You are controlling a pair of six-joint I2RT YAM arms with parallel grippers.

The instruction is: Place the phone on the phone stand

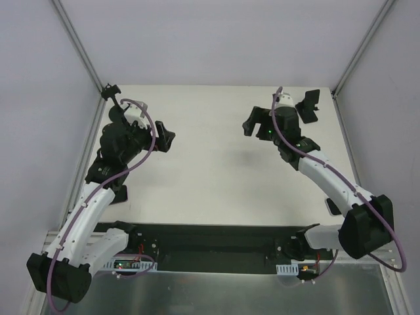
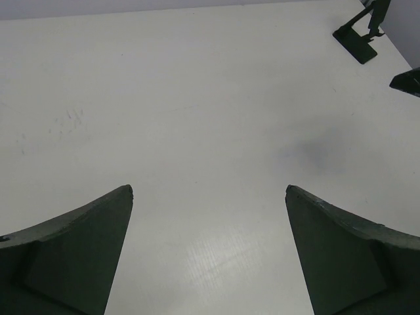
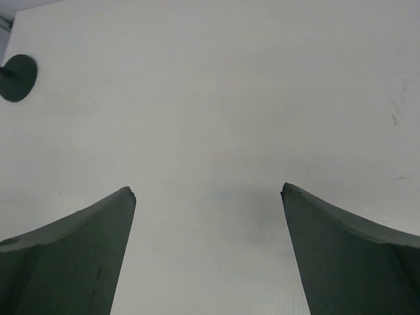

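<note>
Phone stand (image 2: 356, 41) sits at the far right corner of the desk (image 1: 210, 177), flat base down with its back plate rising from it. It looks bare, though it is small in every view. You will find the phone in the top view, near the front right corner of the desk. It lies partly hidden under your right arm, so locate it exactly before you commit to a move.

Your left gripper (image 2: 209, 190) hangs above bare desk towards the far left edge, jaws spread wide and empty. Your right gripper (image 3: 209, 190) hangs near the stand but faces away from it, towards the far left corner, and is likewise wide and holding nothing. A round-footed black post (image 3: 18, 77) stands at that far left corner; don't mistake it for the stand.

Expect the phone to be stiff, thin and smooth, with some weight for its size. Lying flat, it will offer little edge to get under, and its slick faces may slide between the pads. You would do best to pinch it across its short width, on the two long edges near the middle, so it hangs balanced. Squeeze only enough to stop slipping, since a screen is likely fragile.
</note>
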